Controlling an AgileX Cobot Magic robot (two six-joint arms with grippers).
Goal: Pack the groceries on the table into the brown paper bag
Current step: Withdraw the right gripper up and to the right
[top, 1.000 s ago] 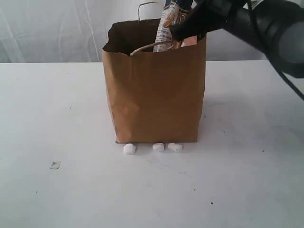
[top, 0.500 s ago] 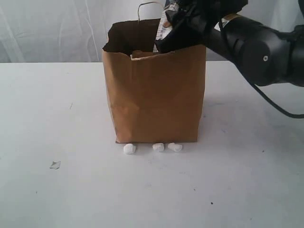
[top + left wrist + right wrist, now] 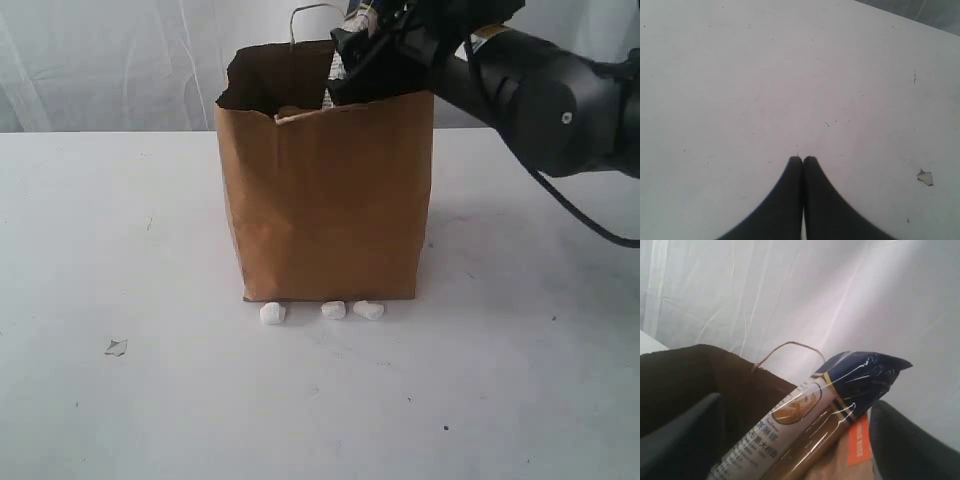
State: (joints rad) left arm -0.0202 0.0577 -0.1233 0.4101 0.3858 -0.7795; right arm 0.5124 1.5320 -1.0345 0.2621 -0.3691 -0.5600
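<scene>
Kraft-brown paper bag [image 3: 325, 200] stands upright mid-desk [image 3: 520, 350], mouth open, with three small white lumps [image 3: 334, 310] at its foot. The right end effector [image 3: 365, 75] hangs at the bag's mouth, on the right side of the rim. From the right wrist camera its fingers [image 3: 915, 440] are set apart, and the pasta packet [image 3: 805, 425] runs slantwise through the gap between them. No finger visibly presses on it. Long axis of the packet: steeply tilted, dark-blue crimped end up and clear of the rim near the rear loop handle [image 3: 790, 347], lower end down in the bag. The kraft pouch with orange label [image 3: 860, 445] lies just beside it, also inside. The left end effector [image 3: 802, 159] has its fingers pressed together, holding nothing, over bare desk near a torn paper scrap [image 3: 925, 177]; it is out of the exterior view and, as far as I can judge, well apart from the bag. Judgement: the right arm is the nearer by far. Any next move on the packet turns on that tilt, because a pull back along the packet's own line would avoid dragging the rim.
</scene>
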